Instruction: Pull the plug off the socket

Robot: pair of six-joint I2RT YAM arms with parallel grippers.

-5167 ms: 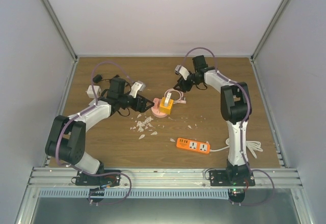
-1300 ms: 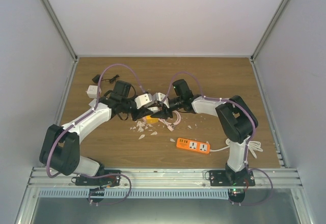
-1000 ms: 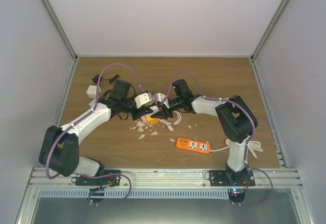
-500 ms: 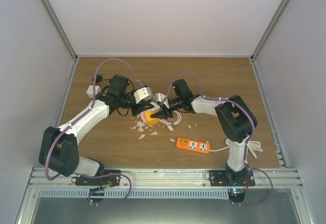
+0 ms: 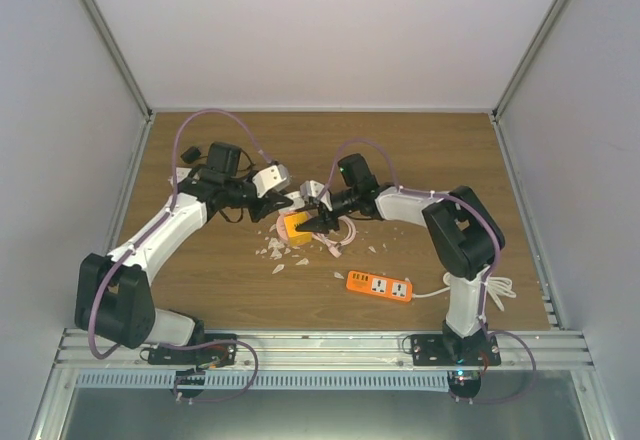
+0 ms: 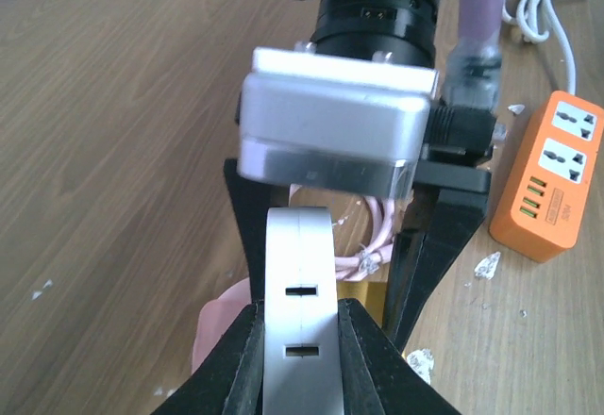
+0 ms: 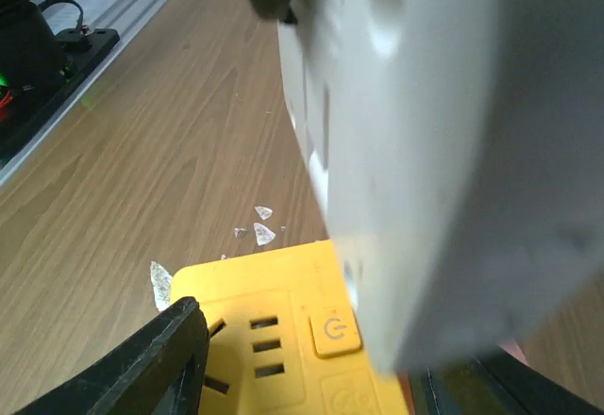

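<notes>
The white plug (image 5: 293,198) (image 6: 300,255) is clamped between my left gripper's (image 5: 285,198) (image 6: 300,358) black fingers, lifted off the yellow socket (image 5: 296,226) (image 7: 274,340). The socket's slots show empty in the right wrist view, where the plug (image 7: 425,151) looms blurred just above it. My right gripper (image 5: 312,222) (image 7: 330,358) straddles the socket, with its left finger (image 7: 170,358) against the socket's side and the other finger mostly hidden. A coiled pink cable (image 5: 345,230) (image 6: 363,245) lies beside the socket.
An orange power strip (image 5: 380,285) (image 6: 552,184) with a white cord (image 5: 497,290) lies near the right arm's base. White chips (image 5: 280,252) are scattered on the wooden table in front of the socket. Grey walls enclose the table on three sides.
My left gripper has risen with the white plug, which has come free of the yellow socket. The right gripper stays on the socket.
</notes>
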